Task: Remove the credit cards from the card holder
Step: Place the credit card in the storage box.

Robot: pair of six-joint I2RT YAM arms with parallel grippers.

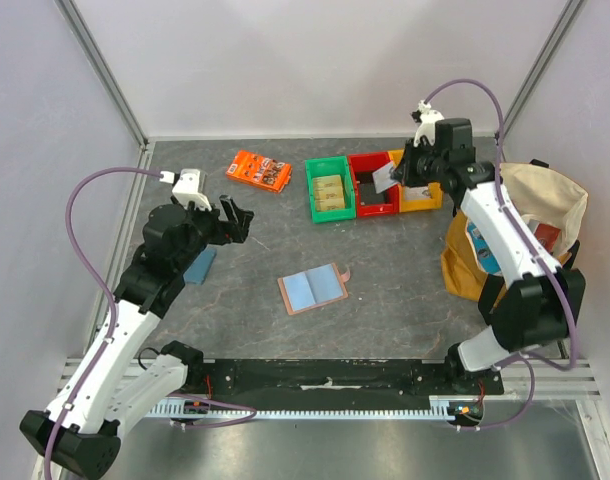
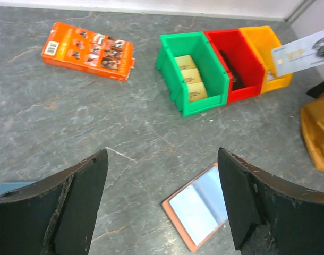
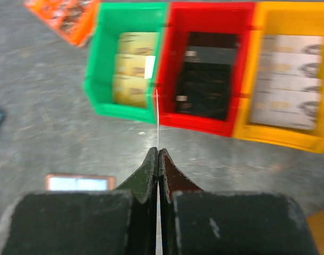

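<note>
Three small bins stood in a row toward the far edge of the worktop: a green bin [image 1: 333, 213], a red bin [image 1: 377, 210] and a yellow bin [image 1: 422, 204], each with cards lying in it — gold in the green, dark in the red, pale grey in the yellow; the right gripper [image 3: 158, 154] hung above the red and yellow ones, its fingers pressed fully together on a pale card [image 2: 299, 53], which showed only as a thin edge from the right wrist; the card holder [image 1: 312, 290] lay spread open near the middle of the worktop, blue lining up, touched by neither arm; the left gripper [image 1: 237, 217] hovered over the left part of the worktop, fingers spread wide with nothing between them; an orange box [image 1: 262, 170] lay near the far edge, left of the bins; a teal pouch [image 1: 200, 265] lay flat beside the left arm; a tan bag [image 1: 545, 200] sat at the right edge.
</note>
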